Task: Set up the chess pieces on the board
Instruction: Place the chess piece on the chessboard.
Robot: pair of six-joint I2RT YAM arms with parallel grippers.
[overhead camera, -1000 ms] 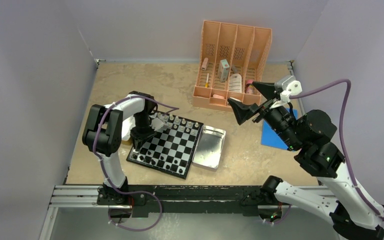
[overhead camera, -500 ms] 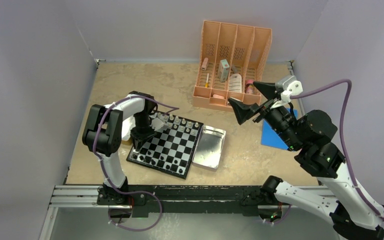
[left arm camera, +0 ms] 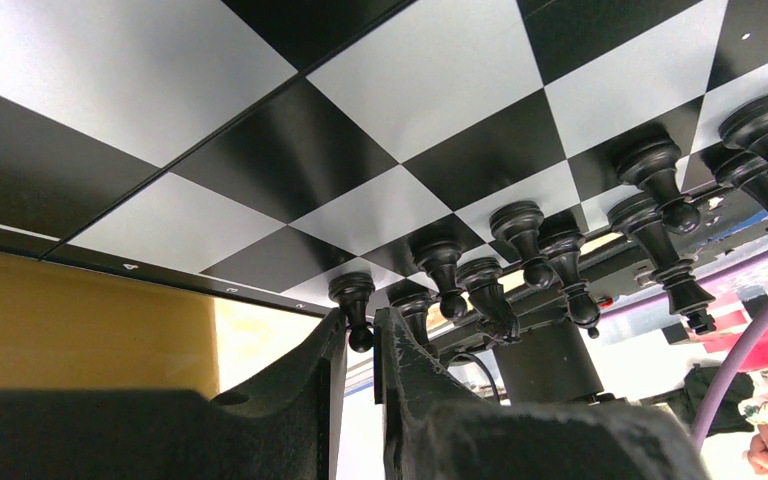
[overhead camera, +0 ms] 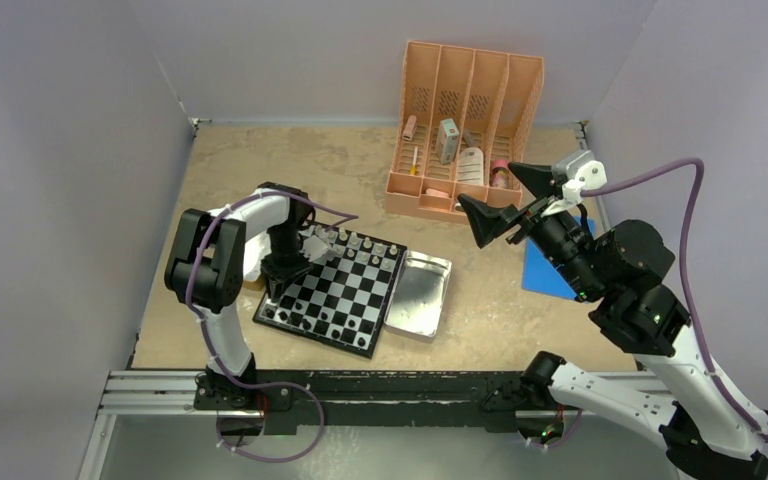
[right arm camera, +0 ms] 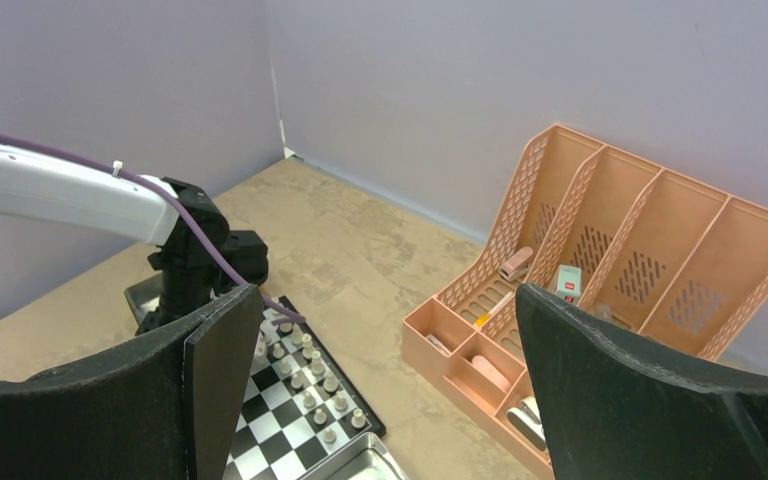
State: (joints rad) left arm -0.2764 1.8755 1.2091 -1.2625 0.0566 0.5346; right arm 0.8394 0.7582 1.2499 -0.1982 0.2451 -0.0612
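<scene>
Right now your left gripper [left arm camera: 360,336] is reaching down at the left edge of the board [overhead camera: 350,296]. Its fingers [left arm camera: 312,352] are pinching almost together. In the left wrist view the round head of a black pawn [left arm camera: 352,300] is sitting in the narrow gap between them and looks to be touching both sides. That pawn is standing on an edge square beside the thin black rim, at the end of a row of black pieces [left arm camera: 520,232]. The other black pieces are crowding two lines behind it, toward the arm bases.

From above, the board is lying slightly turned on the tan table [overhead camera: 260,170], in front of your left arm. Silvery-white pieces [overhead camera: 365,245] are lining its far side and the black ones its near side, while the middle squares are showing bare. A silver metal tray [overhead camera: 422,296] is lying against the board's right side.

Your right gripper [overhead camera: 484,183] is hanging in the air well away from the board, near the peach desk organizer [overhead camera: 465,130]. You are keeping its jaws spread wide with nothing between them. A blue sheet [overhead camera: 545,272] is lying under that arm.
</scene>
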